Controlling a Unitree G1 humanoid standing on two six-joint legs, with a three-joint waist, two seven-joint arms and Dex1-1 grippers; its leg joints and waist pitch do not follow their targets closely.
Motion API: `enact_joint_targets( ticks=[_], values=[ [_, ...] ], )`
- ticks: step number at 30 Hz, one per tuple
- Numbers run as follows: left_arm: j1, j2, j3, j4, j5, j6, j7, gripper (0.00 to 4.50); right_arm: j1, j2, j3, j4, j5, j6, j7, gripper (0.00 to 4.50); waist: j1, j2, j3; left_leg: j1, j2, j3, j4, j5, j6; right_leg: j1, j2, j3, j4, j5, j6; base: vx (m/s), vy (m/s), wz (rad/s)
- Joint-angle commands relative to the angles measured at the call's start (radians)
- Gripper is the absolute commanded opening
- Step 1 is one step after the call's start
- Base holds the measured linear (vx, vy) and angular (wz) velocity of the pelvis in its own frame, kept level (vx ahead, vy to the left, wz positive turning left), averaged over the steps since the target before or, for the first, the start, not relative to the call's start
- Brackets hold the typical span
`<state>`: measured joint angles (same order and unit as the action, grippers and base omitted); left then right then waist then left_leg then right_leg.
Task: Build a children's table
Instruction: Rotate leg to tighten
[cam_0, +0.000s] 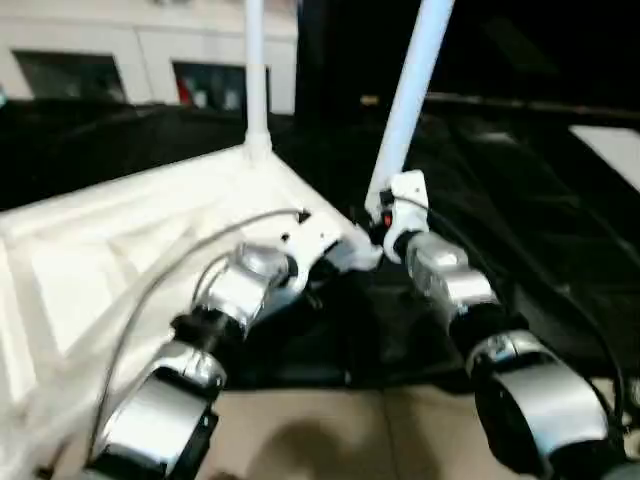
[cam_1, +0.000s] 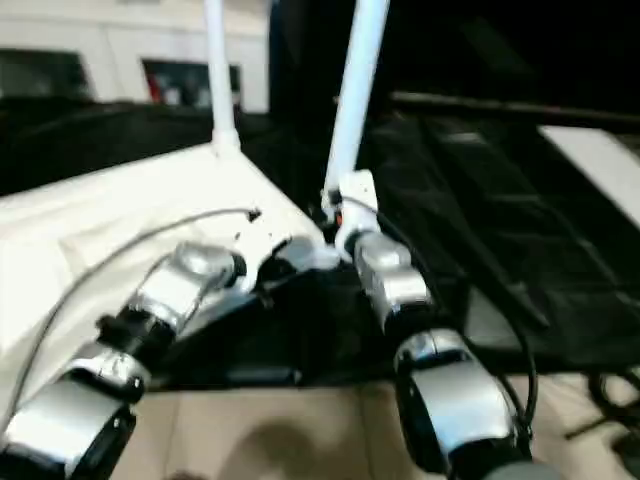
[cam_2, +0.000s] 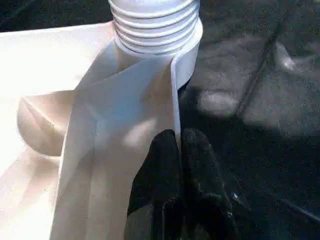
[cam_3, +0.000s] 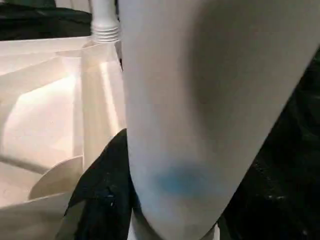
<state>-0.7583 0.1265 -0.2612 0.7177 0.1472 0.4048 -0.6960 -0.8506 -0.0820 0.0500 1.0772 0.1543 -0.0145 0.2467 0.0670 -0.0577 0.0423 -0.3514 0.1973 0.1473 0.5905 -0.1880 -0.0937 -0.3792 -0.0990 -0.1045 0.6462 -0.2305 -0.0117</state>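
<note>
The white tabletop (cam_0: 120, 230) lies underside up, ribs showing. One white leg (cam_0: 255, 70) stands upright in its far corner socket. A second leg (cam_0: 412, 100) rises tilted from the near corner, its threaded end (cam_2: 155, 25) sitting at that corner's socket. My right gripper (cam_0: 385, 215) is shut on this leg low down; the tube fills the right wrist view beside one black finger (cam_3: 107, 190). My left gripper (cam_2: 177, 137) is shut on the tabletop's thin rim just below that corner, and it also shows at the rim in the head view (cam_0: 345, 250).
Black matting (cam_0: 520, 200) covers the ground to the right of and beyond the tabletop. A white cabinet (cam_0: 120, 50) stands at the back left. A white panel (cam_0: 612, 150) lies at the far right. Beige floor (cam_0: 330, 430) shows between my forearms.
</note>
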Motion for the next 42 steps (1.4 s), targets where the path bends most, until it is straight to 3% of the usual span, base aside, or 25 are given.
enact_joint_targets(
  ticks=[1,3,4,7,8,10,12,13,16,18,19,20,23,25,27,32,37,42],
  values=[
    [-0.009,0.022,-0.003,-0.032,-0.004,-0.025,-0.028,0.0,0.07,-0.049,0.02,0.152,-0.087,0.058,-0.061,1.88,-0.012,0.018,-0.045,-0.004,0.044,-0.002,-0.09,-0.229,-0.007,0.028,-0.053,0.067,-0.093,-0.105,-0.214,0.0,0.0,0.0],
    [-0.007,0.03,-0.004,-0.026,0.0,-0.066,-0.031,0.0,0.067,-0.049,0.021,0.151,-0.089,0.039,-0.036,1.88,-0.012,0.012,-0.045,0.001,0.036,0.01,-0.087,-0.272,0.004,0.027,-0.051,0.072,-0.103,-0.144,-0.222,0.0,0.0,0.0],
    [-0.007,0.031,-0.004,-0.025,0.0,-0.073,-0.031,0.0,0.066,-0.049,0.021,0.15,-0.089,0.037,-0.033,1.88,-0.009,0.009,-0.046,-0.001,0.034,0.014,-0.086,-0.258,0.016,0.03,-0.053,0.074,-0.108,-0.167,-0.212,0.0,0.0,0.0],
    [-0.007,0.039,-0.01,-0.019,0.006,-0.096,-0.036,0.0,0.061,-0.049,0.013,0.146,-0.079,0.027,-0.01,1.88,-0.008,0.012,-0.044,-0.002,0.039,0.019,-0.09,-0.236,0.021,0.03,-0.055,0.074,-0.114,-0.206,-0.192,0.0,0.0,0.0],
    [-0.008,0.043,-0.012,-0.013,0.008,-0.106,-0.035,0.0,0.057,-0.049,0.003,0.143,-0.067,0.023,0.007,2.44,-0.009,0.012,-0.044,-0.001,0.04,0.02,-0.091,-0.239,0.02,0.029,-0.054,0.074,-0.115,-0.213,-0.189,0.0,0.0,0.0],
    [-0.009,0.054,-0.017,-0.007,0.006,-0.129,-0.051,0.0,0.045,-0.053,-0.004,0.13,-0.056,0.005,0.05,2.44,-0.009,0.013,-0.045,-0.001,0.041,0.019,-0.092,-0.232,0.014,0.03,-0.054,0.074,-0.114,-0.204,-0.187,0.0,0.0,0.0],
    [-0.008,0.061,-0.017,-0.011,-0.002,-0.141,-0.07,0.0,0.036,-0.06,-0.004,0.118,-0.05,-0.007,0.082,2.76,-0.005,0.015,-0.049,0.003,0.043,0.024,-0.088,-0.212,0.019,0.027,-0.054,0.076,-0.11,-0.14,-0.208,0.0,0.0,0.0],
    [-0.008,0.069,-0.018,-0.012,-0.006,-0.158,-0.086,0.0,0.032,-0.068,-0.003,0.096,-0.043,-0.013,0.127,2.81,-0.007,0.013,-0.052,-0.004,0.042,0.023,-0.086,-0.168,0.028,0.037,-0.05,0.074,-0.099,-0.072,-0.222,0.0,0.0,0.0],
    [-0.006,0.081,-0.02,-0.009,-0.011,-0.186,-0.111,0.0,0.036,-0.08,-0.009,0.061,-0.031,-0.017,0.176,2.97,-0.005,0.017,-0.055,-0.007,0.04,0.025,-0.078,-0.088,0.061,0.042,-0.05,0.073,-0.086,0.053,-0.251,0.0,0.0,0.0],
    [-0.003,0.092,-0.022,-0.006,-0.018,-0.217,-0.139,0.0,0.049,-0.097,-0.009,0.018,-0.021,-0.012,0.227,3.18,-0.003,0.019,-0.062,-0.01,0.038,0.026,-0.069,0.002,0.102,0.047,-0.046,0.072,-0.07,0.203,-0.28,0.0,0.0,0.0],
    [-0.004,0.097,-0.024,-0.004,-0.018,-0.22,-0.145,0.0,0.058,-0.11,-0.005,-0.004,-0.022,-0.013,0.246,3.24,-0.003,0.018,-0.064,-0.011,0.036,0.027,-0.065,0.017,0.113,0.048,-0.046,0.071,-0.066,0.237,-0.285,0.0,0.0,0.0],
    [-0.004,0.105,-0.027,-0.001,-0.02,-0.239,-0.158,0.0,0.072,-0.13,0.0,-0.036,-0.022,-0.015,0.289,3.3,-0.003,0.021,-0.065,-0.012,0.033,0.028,-0.061,0.036,0.144,0.049,-0.046,0.07,-0.062,0.293,-0.301,0.0,0.0,0.0],
    [-0.001,0.122,-0.032,0.001,-0.027,-0.275,-0.198,0.0,0.118,-0.176,0.006,-0.134,-0.005,-0.006,0.403,3.54,0.002,0.02,-0.067,-0.011,0.036,0.028,-0.054,0.049,0.177,0.051,-0.045,0.069,-0.059,0.337,-0.308,0.0,0.0,0.0],
    [0.01,0.149,-0.047,-0.005,-0.039,-0.327,-0.28,0.0,0.194,-0.23,0.029,-0.287,0.028,0.034,0.556,3.75,0.005,0.018,-0.066,-0.014,0.035,0.027,-0.052,0.029,0.193,0.056,-0.044,0.069,-0.062,0.325,-0.302,0.0,0.0,0.0],
    [0.022,0.162,-0.05,-0.019,-0.063,-0.363,-0.353,0.0,0.23,-0.259,0.039,-0.346,0.037,0.043,0.61,4.02,0.007,0.023,-0.066,-0.015,0.037,0.026,-0.052,0.025,0.194,0.054,-0.047,0.069,-0.06,0.314,-0.302,0.0,0.0,0.0],
    [0.036,0.184,-0.064,-0.036,-0.086,-0.419,-0.457,0.0,0.277,-0.312,0.057,-0.395,0.021,0.0,0.683,4.11,0.007,0.028,-0.06,-0.012,0.043,0.027,-0.057,-0.048,0.138,0.047,-0.048,0.069,-0.068,0.184,-0.312,0.0,0.0,0.0],
    [0.053,0.193,-0.066,-0.064,-0.121,-0.424,-0.53,0.0,0.328,-0.336,0.069,-0.508,0.051,0.046,0.769,4.11,0.016,0.026,-0.061,-0.011,0.042,0.028,-0.054,-0.03,0.144,0.047,-0.045,0.069,-0.064,0.219,-0.309,0.0,0.0,0.0],
    [0.062,0.195,-0.068,-0.075,-0.122,-0.433,-0.554,0.0,0.337,-0.339,0.093,-0.514,0.034,0.034,0.792,4.11,0.019,0.025,-0.061,-0.012,0.043,0.028,-0.056,-0.059,0.119,0.046,-0.049,0.069,-0.067,0.153,-0.298,0.0,0.0,0.0]
  ],
)
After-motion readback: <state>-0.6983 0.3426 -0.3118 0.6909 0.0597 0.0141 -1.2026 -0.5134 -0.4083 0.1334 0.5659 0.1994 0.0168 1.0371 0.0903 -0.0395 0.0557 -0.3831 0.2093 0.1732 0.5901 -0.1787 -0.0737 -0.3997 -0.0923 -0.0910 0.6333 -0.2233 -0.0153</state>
